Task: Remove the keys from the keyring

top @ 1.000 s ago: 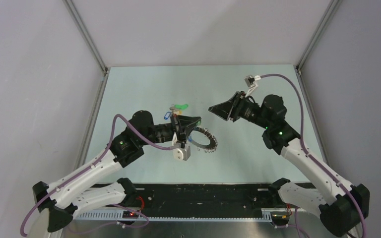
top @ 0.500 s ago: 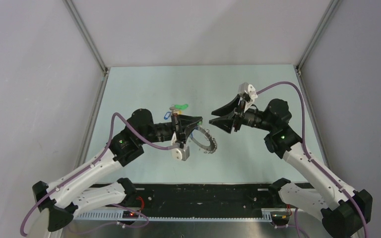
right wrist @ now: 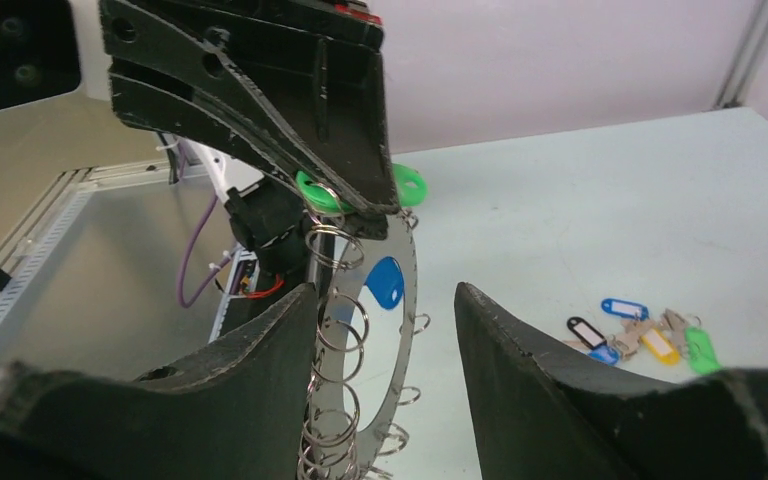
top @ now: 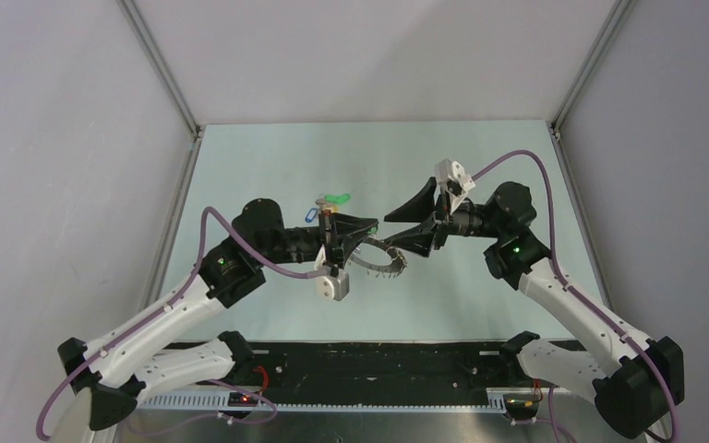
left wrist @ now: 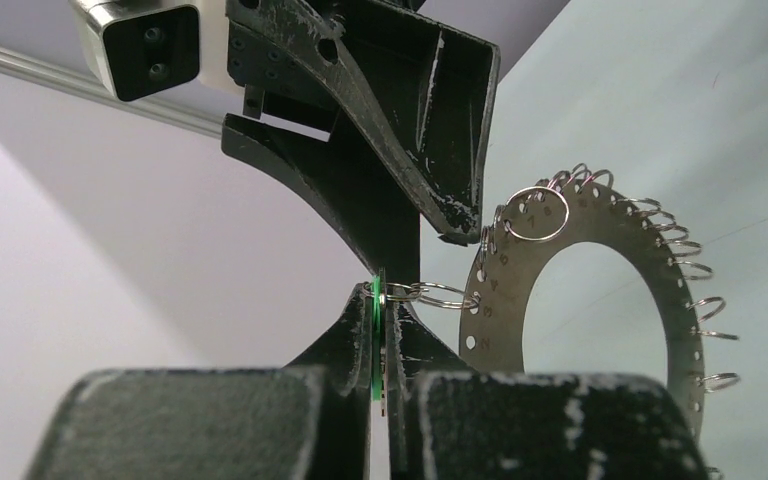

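Status: left tool (left wrist: 380, 310) was pressed shut on the green-tagged key (left wrist: 374, 350), holding it up. The key's split ring (left wrist: 430, 295) ran into a hole in the keyring (left wrist: 505, 290), which hung at 6 o'clock from the left tips in the top view. I couldn't tell whether its lower edge touched the table (top: 268, 166).

The right tool (right wrist: 385, 295) was part open with the keyring plate between its fingers, no contact that I could see.

My read of the step: the right closes to brace the plate, then the key gets worked off.

To do it well:
- Grip bare plate near the loaded hole, at 9 o'clock on the plate in the left wrist view, clear of neighbouring rings.
- Squeeze across the flat faces, not the edge, or the plate would swivel.
- Hold the left pinch firm and pull in line with the split ring.

Loose tagged keys (right wrist: 650, 335) lay on the table at 10 o'clock from the left tool, close together.
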Tool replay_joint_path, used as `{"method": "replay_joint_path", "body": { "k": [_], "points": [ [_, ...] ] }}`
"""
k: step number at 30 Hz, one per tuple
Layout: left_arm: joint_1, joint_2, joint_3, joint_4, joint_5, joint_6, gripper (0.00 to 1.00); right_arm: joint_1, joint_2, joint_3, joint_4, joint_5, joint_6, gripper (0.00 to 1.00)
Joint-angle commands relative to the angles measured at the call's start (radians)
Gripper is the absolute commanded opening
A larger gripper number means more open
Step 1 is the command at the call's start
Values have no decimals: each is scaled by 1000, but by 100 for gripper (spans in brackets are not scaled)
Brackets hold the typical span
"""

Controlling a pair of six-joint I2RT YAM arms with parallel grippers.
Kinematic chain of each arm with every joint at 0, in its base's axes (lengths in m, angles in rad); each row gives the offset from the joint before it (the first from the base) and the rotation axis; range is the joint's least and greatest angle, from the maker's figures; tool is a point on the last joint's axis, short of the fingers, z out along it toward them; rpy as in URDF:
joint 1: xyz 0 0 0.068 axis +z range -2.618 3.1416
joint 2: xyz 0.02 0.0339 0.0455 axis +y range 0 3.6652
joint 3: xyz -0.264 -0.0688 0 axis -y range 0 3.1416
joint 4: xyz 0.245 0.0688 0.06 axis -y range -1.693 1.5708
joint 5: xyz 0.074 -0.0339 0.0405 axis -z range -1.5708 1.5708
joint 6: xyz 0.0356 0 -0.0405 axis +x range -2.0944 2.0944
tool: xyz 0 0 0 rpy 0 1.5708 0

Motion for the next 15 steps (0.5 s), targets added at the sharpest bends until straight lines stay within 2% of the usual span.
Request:
{"method": "replay_joint_path", "body": {
  "k": [1, 6, 15],
  "points": [
    [-1, 4, 63, 22, 50, -1, 0, 17, 9, 5, 116, -56, 47, 58],
    [-1, 11, 71, 15, 63, 1, 0, 26, 20, 5, 169, -78, 108, 59],
    [-1, 19, 80, 16, 62, 5, 0, 55, 36, 5, 157, -84, 104, 59]
  ]
}}
